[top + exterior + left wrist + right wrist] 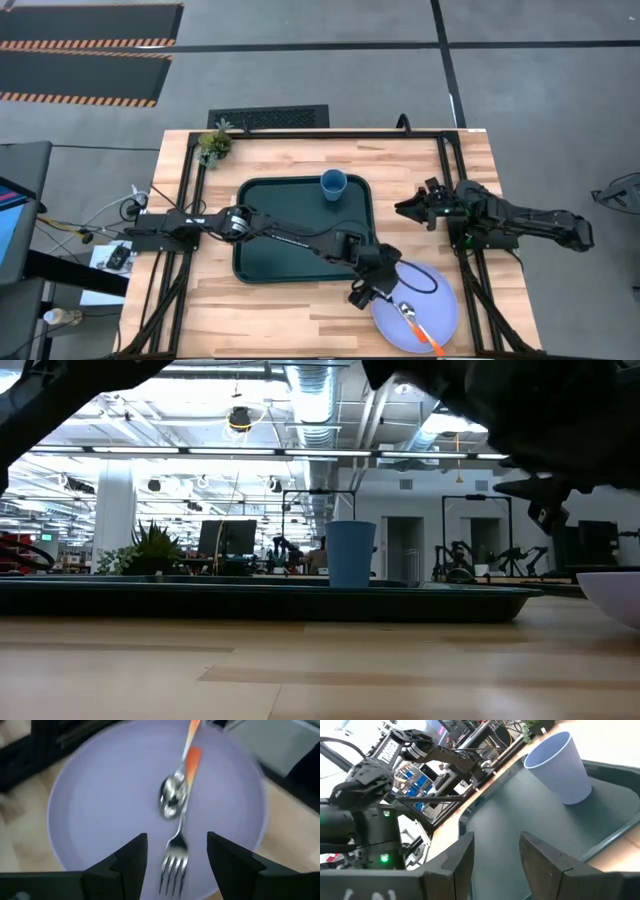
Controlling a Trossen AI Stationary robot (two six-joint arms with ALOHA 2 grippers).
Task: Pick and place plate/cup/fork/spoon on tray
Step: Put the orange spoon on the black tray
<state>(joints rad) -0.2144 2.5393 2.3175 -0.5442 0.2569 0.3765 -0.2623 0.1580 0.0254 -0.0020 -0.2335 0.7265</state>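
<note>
The lavender-blue plate (420,308) lies on the table near the front right, off the tray. The fork (175,855) and the spoon (176,795), both orange-handled, lie on the plate, the spoon across the fork. My left gripper (372,292) is open well above the plate's left rim, its fingers not yet down around the fork's tines (177,852). The blue cup (333,185) stands upright on the dark green tray (290,245), at its far right corner. My right gripper (408,208) is open and empty, right of the tray.
A small green plant (214,143) stands at the table's far left corner. A black frame rail (450,170) runs along the table's sides. Bare wood lies in front of the tray.
</note>
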